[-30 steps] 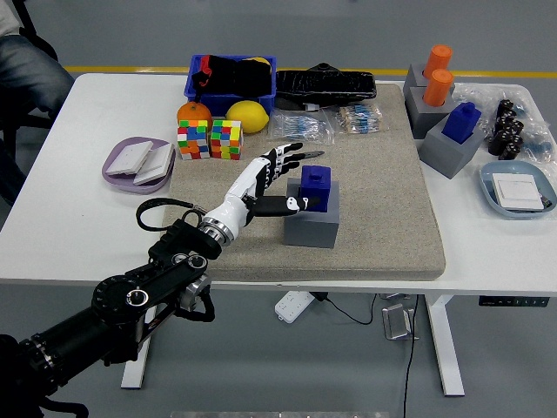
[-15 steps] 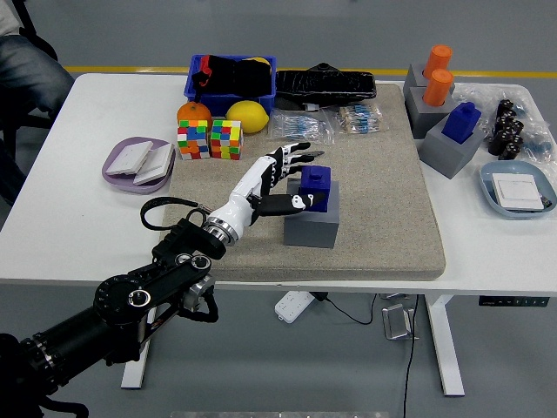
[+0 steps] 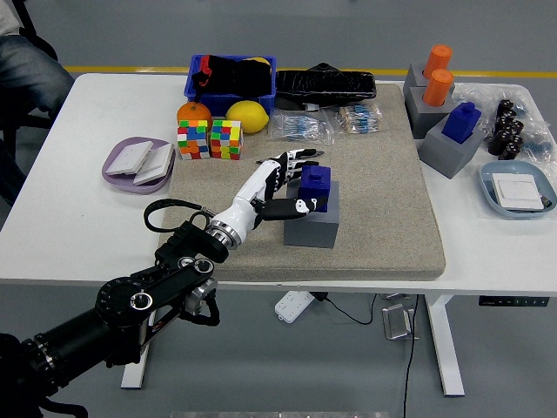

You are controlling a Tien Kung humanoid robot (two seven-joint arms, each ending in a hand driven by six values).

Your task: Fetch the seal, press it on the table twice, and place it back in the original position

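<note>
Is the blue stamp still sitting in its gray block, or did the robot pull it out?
In. The blue seal stands upright in the gray block; the left hand has open fingers beside it, not gripping.

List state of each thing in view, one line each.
left hand: fingers spread around the blue seal, not closed on it
blue seal: upright, seated in its grey holder
grey holder: on the mat, seal in it
orange seals: upright in their grey block, untouched
second blue seal: upright in its grey block
blue bin: filled with dark items
purple tray: holds white items
</note>
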